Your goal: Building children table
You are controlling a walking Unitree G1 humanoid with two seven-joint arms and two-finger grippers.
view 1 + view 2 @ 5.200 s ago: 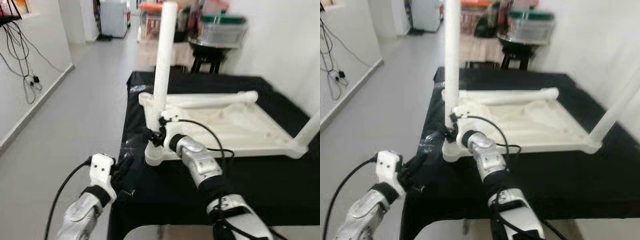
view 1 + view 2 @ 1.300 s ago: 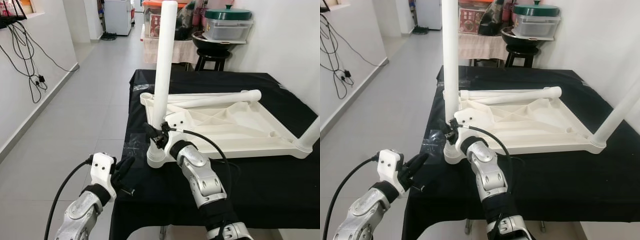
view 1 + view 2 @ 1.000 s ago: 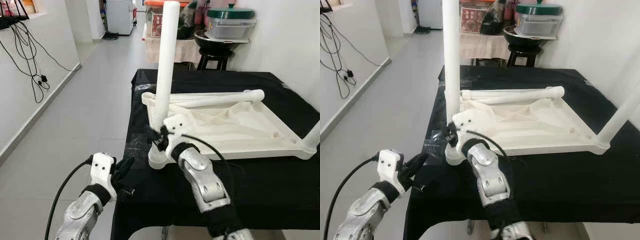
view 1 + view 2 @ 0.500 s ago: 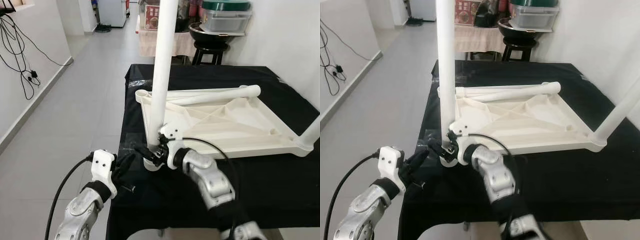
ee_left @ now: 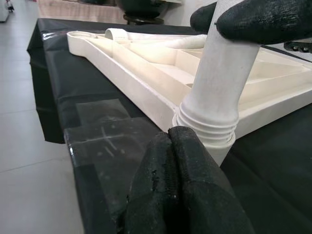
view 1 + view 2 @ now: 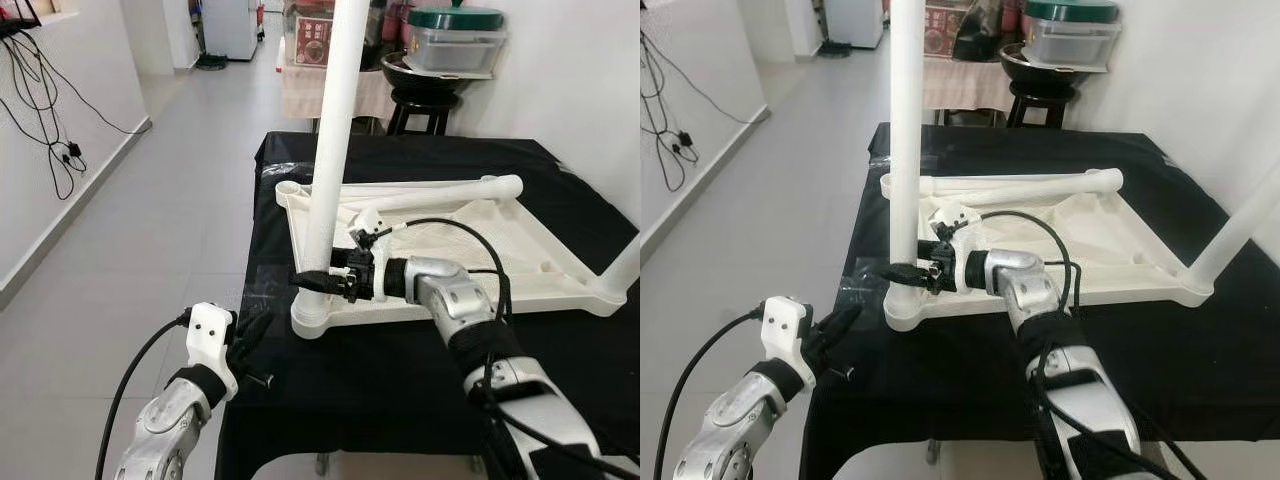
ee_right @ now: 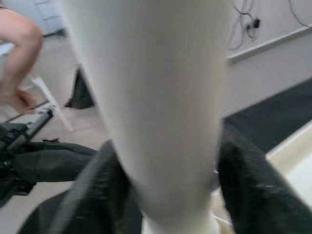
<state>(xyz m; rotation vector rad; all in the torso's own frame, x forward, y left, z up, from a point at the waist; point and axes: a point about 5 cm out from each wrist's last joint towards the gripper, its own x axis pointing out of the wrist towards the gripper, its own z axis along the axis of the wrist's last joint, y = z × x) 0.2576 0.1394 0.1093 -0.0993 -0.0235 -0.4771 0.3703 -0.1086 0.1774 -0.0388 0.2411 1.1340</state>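
Where the right gripper (image 6: 312, 279) reaches in from the table's inner side, its two black fingers (image 7: 246, 187) straddle the upright leg (image 6: 331, 150) low on the shaft, one on each side, clamped against the smooth white plastic. That leg is a plain round tube with its long axis vertical; its foot has threaded ridges and sits in a round socket at the near left corner of the tabletop (image 6: 470, 250). The tabletop is moulded white plastic, lying upside down with shallow ribs and a raised rim facing up. A second leg (image 6: 440, 195) lies flat across its far edge, long axis running left to right. A third leg (image 6: 622, 268) rises at a slant from the near right corner socket. All of this rests on a work table draped in black cloth (image 6: 400, 370), with a patch of clear tape (image 5: 102, 139) near the front left edge.

The left gripper (image 6: 250, 345) hangs beside the cloth's front left corner, near the socket but apart from it; in the left wrist view its padded, rough black fingertips (image 5: 185, 190) are pressed together with nothing between them.
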